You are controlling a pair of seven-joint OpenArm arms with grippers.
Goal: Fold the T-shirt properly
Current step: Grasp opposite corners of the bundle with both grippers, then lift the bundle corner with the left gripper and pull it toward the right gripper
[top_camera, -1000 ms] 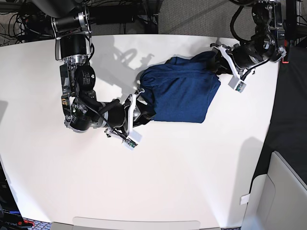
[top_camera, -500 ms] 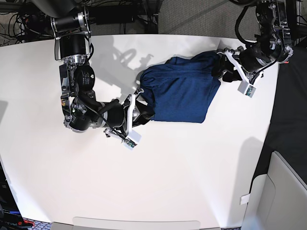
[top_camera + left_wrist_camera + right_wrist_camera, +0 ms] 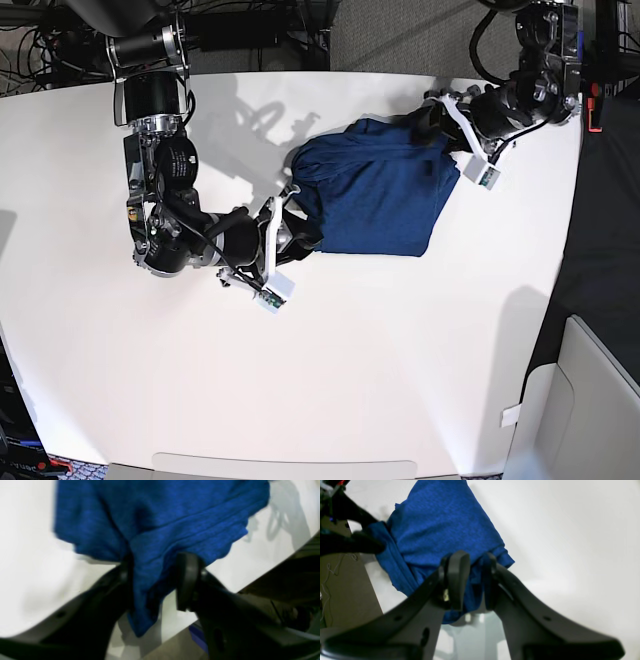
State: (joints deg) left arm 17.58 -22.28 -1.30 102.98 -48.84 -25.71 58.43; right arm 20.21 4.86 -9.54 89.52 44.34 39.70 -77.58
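- While the dark blue heathered knit T-shirt (image 3: 378, 190) is lying bunched on the white tabletop (image 3: 400, 370), the right pincer (image 3: 475, 580) is pinching its near edge, likely anchoring that side;
- the left pincer (image 3: 155, 580) is straddling the opposite hem, jaws spread around a fold; firm grip unclear.

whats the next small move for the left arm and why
Probably close the left pincer on the shirt edge. In the left wrist view a fold of cloth hangs between its fingers, but a gap shows beside one. The right pincer has cloth between its fingers at the opposite edge, so both ends could then lift together.
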